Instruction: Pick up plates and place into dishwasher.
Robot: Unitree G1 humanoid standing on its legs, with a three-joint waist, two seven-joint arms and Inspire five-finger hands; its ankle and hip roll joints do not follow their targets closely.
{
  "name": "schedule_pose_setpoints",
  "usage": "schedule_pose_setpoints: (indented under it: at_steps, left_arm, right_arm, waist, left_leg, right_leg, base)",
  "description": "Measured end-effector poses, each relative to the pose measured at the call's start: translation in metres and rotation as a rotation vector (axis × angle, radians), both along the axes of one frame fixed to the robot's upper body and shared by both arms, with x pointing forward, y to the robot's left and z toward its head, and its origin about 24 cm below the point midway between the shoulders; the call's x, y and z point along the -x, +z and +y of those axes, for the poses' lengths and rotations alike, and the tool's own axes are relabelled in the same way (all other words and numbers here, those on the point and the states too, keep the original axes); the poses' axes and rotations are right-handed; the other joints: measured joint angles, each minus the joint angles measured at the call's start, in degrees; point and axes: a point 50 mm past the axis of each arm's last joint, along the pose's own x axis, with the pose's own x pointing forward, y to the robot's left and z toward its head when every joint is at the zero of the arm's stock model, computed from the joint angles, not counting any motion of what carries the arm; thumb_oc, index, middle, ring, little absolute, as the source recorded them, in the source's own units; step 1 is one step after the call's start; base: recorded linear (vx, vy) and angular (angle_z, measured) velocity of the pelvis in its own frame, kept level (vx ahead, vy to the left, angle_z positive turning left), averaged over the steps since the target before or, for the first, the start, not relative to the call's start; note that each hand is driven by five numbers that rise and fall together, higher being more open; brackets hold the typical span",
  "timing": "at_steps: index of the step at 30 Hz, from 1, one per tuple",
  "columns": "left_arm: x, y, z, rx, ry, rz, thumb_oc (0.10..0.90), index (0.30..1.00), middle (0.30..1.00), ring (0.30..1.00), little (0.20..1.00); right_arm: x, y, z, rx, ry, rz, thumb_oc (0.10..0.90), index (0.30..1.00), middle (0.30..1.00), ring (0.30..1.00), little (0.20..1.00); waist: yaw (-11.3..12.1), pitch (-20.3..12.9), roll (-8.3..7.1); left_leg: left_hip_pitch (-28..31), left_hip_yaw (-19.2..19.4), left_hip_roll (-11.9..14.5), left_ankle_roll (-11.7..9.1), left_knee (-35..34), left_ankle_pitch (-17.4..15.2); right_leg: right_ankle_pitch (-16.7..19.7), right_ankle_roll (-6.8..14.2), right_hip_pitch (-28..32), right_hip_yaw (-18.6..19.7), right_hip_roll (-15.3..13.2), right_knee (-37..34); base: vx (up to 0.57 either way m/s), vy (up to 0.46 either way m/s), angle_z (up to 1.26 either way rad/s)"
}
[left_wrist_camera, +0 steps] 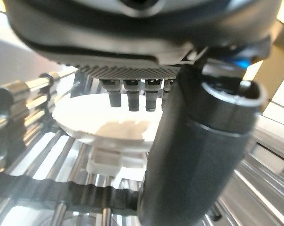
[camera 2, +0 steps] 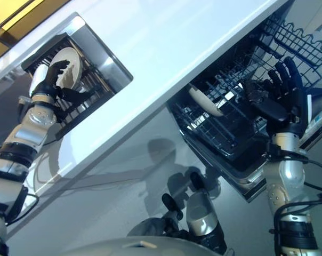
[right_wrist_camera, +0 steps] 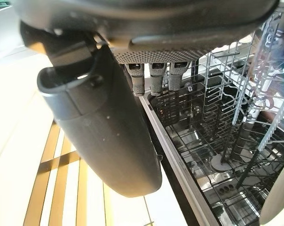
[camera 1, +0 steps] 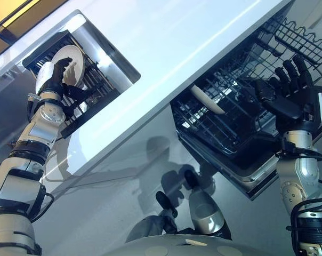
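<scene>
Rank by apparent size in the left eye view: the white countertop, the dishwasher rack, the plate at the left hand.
1. White countertop
2. Dishwasher rack
3. Plate, at the left hand

The order is plain here.

This is a kitchen. A long white countertop [camera 1: 166, 58] holds a recessed steel sink [camera 1: 105, 50] on the left. On the right, an open dishwasher's black wire rack [camera 1: 230, 114] is pulled out.

The left arm reaches up and away on the far left, its left hand [camera 1: 58, 74] raised with fingers [left_wrist_camera: 132, 96] bent forward and thumb [left_wrist_camera: 198, 155] set apart from them. On the right, the other arm stands upright; the right hand [camera 1: 291, 88] spreads its fingers straight, palm facing left, holding nothing.
</scene>
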Motion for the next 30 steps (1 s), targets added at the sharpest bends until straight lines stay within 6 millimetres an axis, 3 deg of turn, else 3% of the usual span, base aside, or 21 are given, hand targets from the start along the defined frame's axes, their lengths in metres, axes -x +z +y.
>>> schedule_pose_setpoints:
  at_steps: [5,8,9,10,30]
  left_arm:
    - [-0.001,0.023,0.007,-0.013,0.049,-0.089,0.8,0.9,0.9,0.9,0.9]
    - [-0.001,0.023,0.008,-0.014,0.063,-0.096,0.8,0.9,0.9,0.9,0.9]
    - [-0.001,0.023,0.008,-0.014,0.064,-0.098,0.652,0.773,0.773,0.773,0.752]
    - [-0.001,0.025,0.008,-0.014,0.064,-0.103,0.1,0.3,0.3,0.3,0.2]
    - [0.001,0.038,0.014,-0.003,0.097,-0.193,0.1,0.3,0.3,0.3,0.2]
  right_arm:
    - [-0.003,0.01,-0.001,0.014,-0.009,-0.035,0.8,0.9,0.9,0.9,0.9]
    - [-0.006,0.006,0.005,0.012,0.014,-0.024,0.8,0.9,0.9,0.9,0.9]
    - [-0.006,0.006,0.006,0.013,0.018,-0.023,0.8,0.9,0.9,0.9,0.9]
    - [-0.007,0.006,0.007,0.012,0.022,-0.023,0.8,0.9,0.9,0.9,0.9]
    - [-0.01,0.013,0.013,0.014,0.046,-0.068,0.8,0.9,0.9,0.9,0.9]
  waist:
    - [-0.12,2.47,-0.33]
    - [0.03,2.62,-0.57]
    - [0.07,2.65,-0.6]
    - [0.17,2.68,-0.65]
    - [1.16,3.98,-2.74]
  left_leg:
    - [-1.54,0.55,-0.41,0.42,-0.02,0.46]
    - [-1.8,0.44,-0.28,0.34,-0.17,0.62]
    - [-1.86,0.44,-0.27,0.29,-0.18,0.61]
    - [-2.03,0.44,-0.25,0.05,-0.21,0.51]
    - [-2.45,0.37,-0.1,0.26,-0.25,0.99]
  right_leg:
    - [0.98,0.18,-1.91,-1.39,-0.81,0.32]
    - [1.39,0.01,-1.97,-1.49,-0.7,-0.19]
    - [1.57,0.0,-1.91,-1.5,-0.7,-0.45]
    - [1.8,-0.04,-1.93,-1.49,-0.7,-0.74]
    - [3.5,-0.61,-1.24,-1.56,-0.58,-2.67]
  base:
    - [-0.05,0.011,-0.08]
    - [-0.05,-0.015,0.02]
    - [-0.04,-0.025,0.01]
    - [-0.04,-0.033,-0.01]
    - [-0.01,-0.007,0.0]
